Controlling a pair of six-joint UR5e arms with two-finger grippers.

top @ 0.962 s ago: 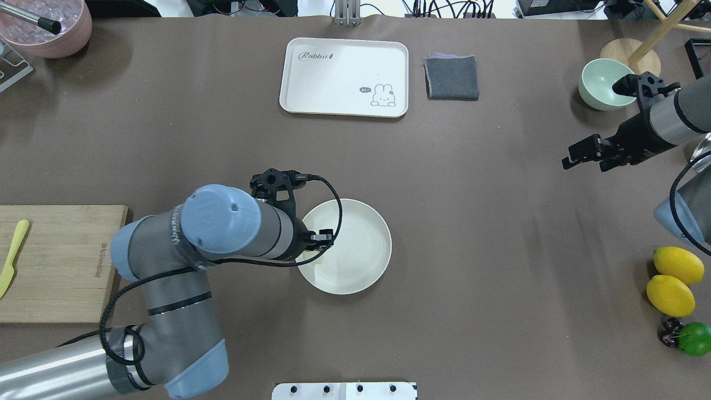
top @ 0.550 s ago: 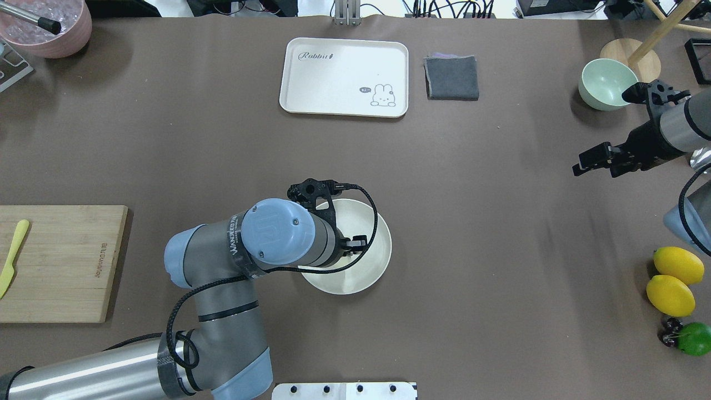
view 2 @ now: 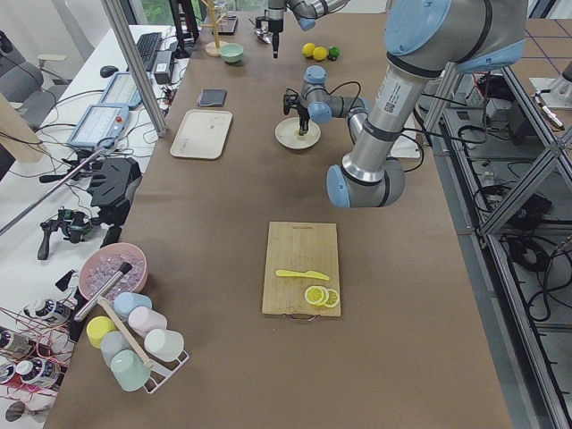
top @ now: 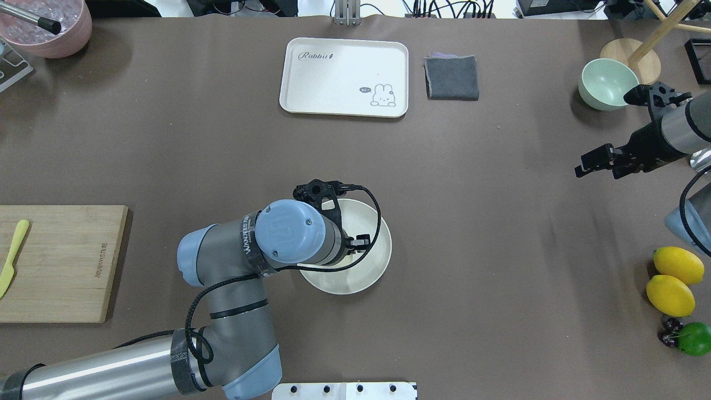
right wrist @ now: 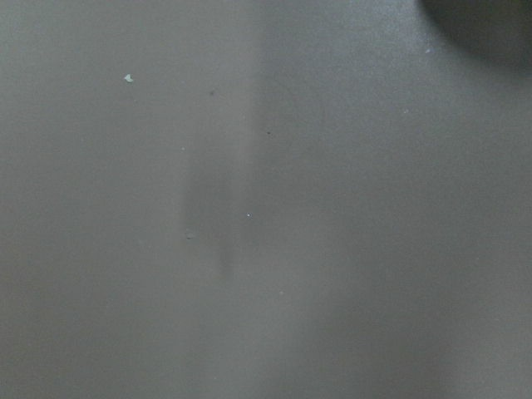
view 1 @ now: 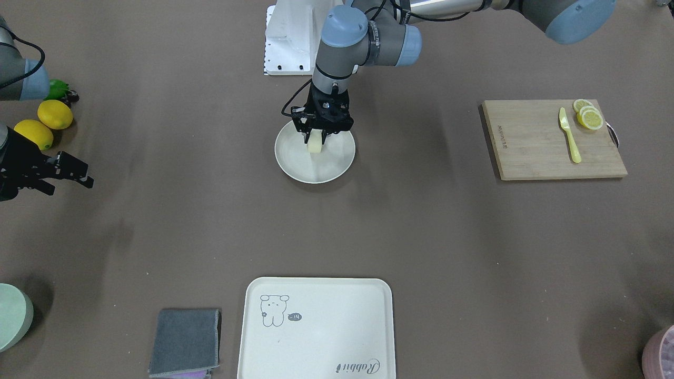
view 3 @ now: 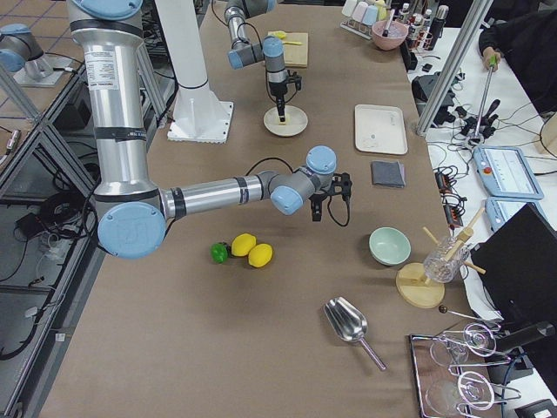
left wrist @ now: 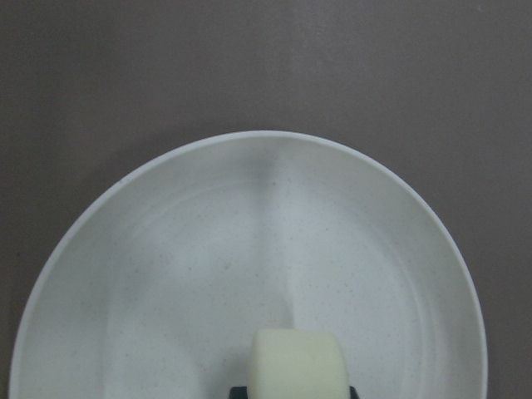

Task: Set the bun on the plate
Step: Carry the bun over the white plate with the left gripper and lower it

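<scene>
The bun (view 1: pixel 314 145), a small pale cream block, is held in my left gripper (view 1: pixel 315 139), which is part open and loosening around it and points straight down. It hangs over the inside of the round off-white plate (view 1: pixel 326 167) at mid-table; I cannot tell whether it touches. In the left wrist view the bun (left wrist: pixel 295 366) sits at the bottom edge with the plate (left wrist: pixel 249 241) beneath it. From overhead, the left wrist covers the bun and part of the plate (top: pixel 364 272). My right gripper (top: pixel 590 163) hovers open and empty far off near the table's right side.
A rabbit-print tray (top: pixel 344 75) and a folded grey cloth (top: pixel 451 78) lie at the far side. A pale green bowl (top: pixel 602 83) stands near the right arm. Two lemons (top: pixel 673 280) and a lime (top: pixel 694 339) lie right; a cutting board (top: pixel 61 261) lies left.
My left arm has swung right, carrying the bun from the plate's left rim to over its middle. The right arm has pulled back slightly to the right.
</scene>
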